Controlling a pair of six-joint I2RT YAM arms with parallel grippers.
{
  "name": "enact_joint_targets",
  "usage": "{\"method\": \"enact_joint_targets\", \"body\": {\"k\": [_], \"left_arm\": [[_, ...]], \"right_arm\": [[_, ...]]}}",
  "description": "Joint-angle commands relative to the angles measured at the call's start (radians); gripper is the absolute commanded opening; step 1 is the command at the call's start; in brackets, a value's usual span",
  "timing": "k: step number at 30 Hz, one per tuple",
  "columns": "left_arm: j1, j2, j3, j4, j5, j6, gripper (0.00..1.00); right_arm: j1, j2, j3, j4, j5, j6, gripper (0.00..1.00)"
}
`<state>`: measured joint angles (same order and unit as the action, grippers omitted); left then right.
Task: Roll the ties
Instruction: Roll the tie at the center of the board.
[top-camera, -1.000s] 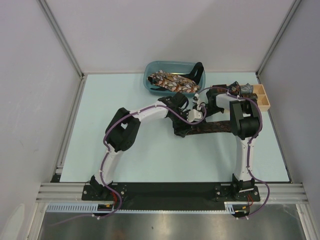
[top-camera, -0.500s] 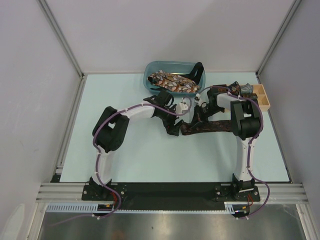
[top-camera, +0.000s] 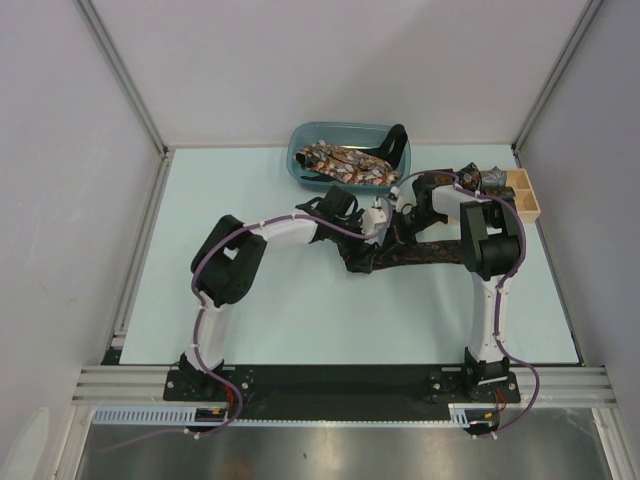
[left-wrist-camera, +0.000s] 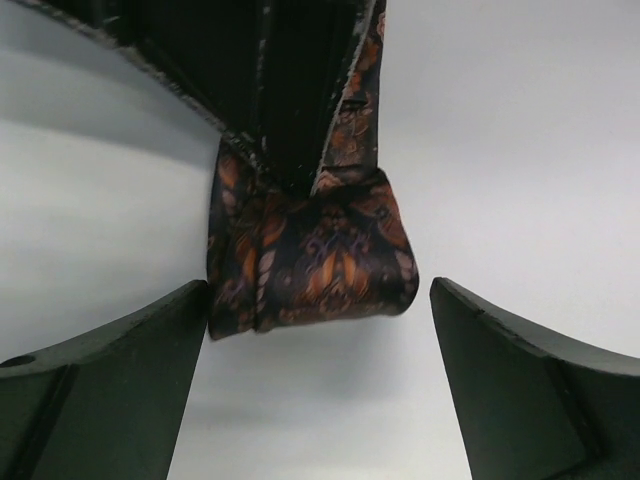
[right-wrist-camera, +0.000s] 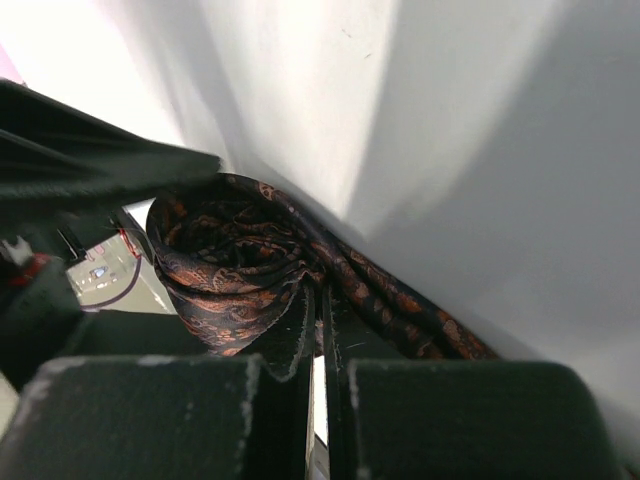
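Between white walls (top-camera: 300, 60), the brown tie (top-camera: 425, 251) lies on the pale table (top-camera: 250, 190), right of centre. Its long axis runs left to right, and its left end is wound into a small coil (left-wrist-camera: 312, 262). The right gripper (right-wrist-camera: 318, 310) is pressed together on the tie's fabric at the coil's edge. The left gripper (left-wrist-camera: 318, 295) is spread wide and holds nothing. The coil sits just ahead between its fingers (left-wrist-camera: 110, 360), touching neither. Treat the left arm, stretched low across the table, as the one placed to close on the coil.
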<state>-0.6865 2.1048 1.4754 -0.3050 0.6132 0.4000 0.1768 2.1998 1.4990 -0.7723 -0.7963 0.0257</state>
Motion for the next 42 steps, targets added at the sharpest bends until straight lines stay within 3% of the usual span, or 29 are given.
{"method": "enact_joint_targets", "body": {"k": [1, 13, 16, 17, 21, 25, 30, 35, 42], "left_arm": [[-0.021, 0.032, 0.028, 0.041, 0.002, 0.008, 0.95], [-0.048, 0.101, 0.103, -0.003, -0.044, -0.015, 0.62], [-0.053, 0.106, 0.105, -0.028, -0.058, -0.018, 0.49], [-0.056, 0.103, 0.106, -0.040, -0.078, -0.001, 0.42], [-0.061, 0.083, 0.125, -0.166, -0.170, 0.111, 0.29], [-0.056, 0.060, 0.143, -0.389, -0.260, 0.262, 0.25], [-0.035, 0.043, 0.117, -0.557, -0.277, 0.382, 0.23], [-0.008, 0.035, 0.079, -0.579, -0.262, 0.416, 0.23], [0.001, 0.052, 0.105, -0.582, -0.244, 0.404, 0.22]], "right_arm": [[0.021, 0.035, 0.009, 0.054, 0.143, -0.030, 0.00], [0.072, 0.041, -0.017, 0.094, 0.097, 0.045, 0.00], [0.085, 0.041, -0.016, 0.105, 0.085, 0.059, 0.00], [0.087, 0.040, -0.016, 0.107, 0.075, 0.062, 0.00], [0.101, 0.026, -0.013, 0.105, 0.031, 0.069, 0.00], [0.107, 0.026, 0.020, 0.065, -0.043, 0.063, 0.00], [0.081, -0.003, 0.099, -0.045, -0.087, -0.016, 0.22], [0.011, -0.058, 0.142, -0.217, -0.041, -0.151, 0.34], [-0.126, -0.156, 0.086, -0.375, 0.162, -0.372, 0.33]]}}
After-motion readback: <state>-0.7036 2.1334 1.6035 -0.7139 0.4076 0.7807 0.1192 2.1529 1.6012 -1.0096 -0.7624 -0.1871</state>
